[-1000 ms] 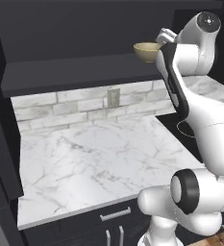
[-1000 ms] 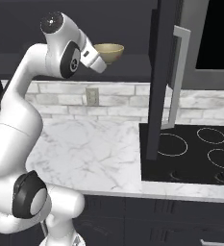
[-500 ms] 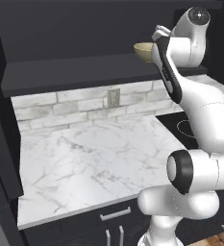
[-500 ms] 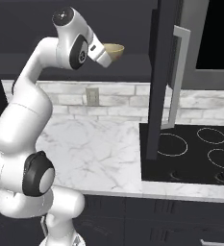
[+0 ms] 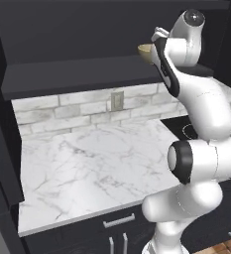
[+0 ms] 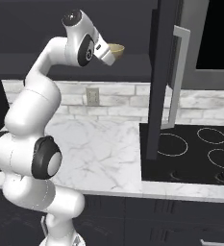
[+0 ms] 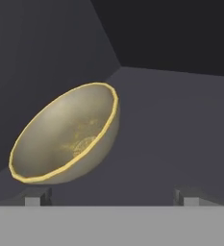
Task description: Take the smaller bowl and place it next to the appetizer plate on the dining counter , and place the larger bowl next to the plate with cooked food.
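The smaller bowl is glossy golden-tan and sits on the dark floor of an upper cabinet, close ahead of my hand and left of centre in the hand view. My gripper is open, its fingertips wide apart just short of the bowl, with nothing between them. From the base, the bowl shows high up at the end of my raised arm, with the gripper right at it. The larger bowl, both plates and the dining counter are out of view.
An open dark cabinet door with a long handle hangs just right of the bowl. Below lie a white marble wall counter, a brick backsplash with a socket, and a black cooktop.
My arm has swung its upper joints toward the cabinet, bringing the hand closer to the bowl. The bowl has not moved and the jaws have stayed open.
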{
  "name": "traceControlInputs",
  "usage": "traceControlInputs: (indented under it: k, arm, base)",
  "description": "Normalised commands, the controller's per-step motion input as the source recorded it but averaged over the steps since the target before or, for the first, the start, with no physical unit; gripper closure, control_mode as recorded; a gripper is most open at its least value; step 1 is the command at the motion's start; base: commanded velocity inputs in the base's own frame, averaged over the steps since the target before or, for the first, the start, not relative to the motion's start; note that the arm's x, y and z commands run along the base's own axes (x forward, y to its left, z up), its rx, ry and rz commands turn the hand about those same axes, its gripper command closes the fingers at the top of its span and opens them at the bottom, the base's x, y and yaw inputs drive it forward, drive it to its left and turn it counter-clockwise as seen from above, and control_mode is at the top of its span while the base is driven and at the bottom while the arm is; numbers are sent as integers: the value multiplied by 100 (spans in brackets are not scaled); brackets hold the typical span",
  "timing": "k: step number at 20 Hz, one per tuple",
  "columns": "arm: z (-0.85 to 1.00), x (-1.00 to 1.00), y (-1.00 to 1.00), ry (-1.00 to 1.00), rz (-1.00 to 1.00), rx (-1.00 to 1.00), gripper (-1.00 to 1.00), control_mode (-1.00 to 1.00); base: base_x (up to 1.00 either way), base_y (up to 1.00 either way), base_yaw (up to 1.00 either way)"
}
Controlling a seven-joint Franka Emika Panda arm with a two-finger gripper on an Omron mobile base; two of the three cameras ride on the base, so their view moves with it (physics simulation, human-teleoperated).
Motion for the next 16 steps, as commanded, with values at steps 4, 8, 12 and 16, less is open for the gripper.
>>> traceControlInputs:
  k: [4, 8, 12, 16]
  arm:
    - [-8, 48, -6, 0, 0, 0, -100, -100]
    - [-6, 46, -6, 0, 0, 0, -100, -100]
    - [-3, 43, -6, 0, 0, 0, -100, -100]
    - [-1, 38, -4, 0, 0, 0, -100, -100]
  base:
    - [0, 0, 0]
    - [0, 0, 0]
    - [0, 0, 0]
    - [0, 0, 0]
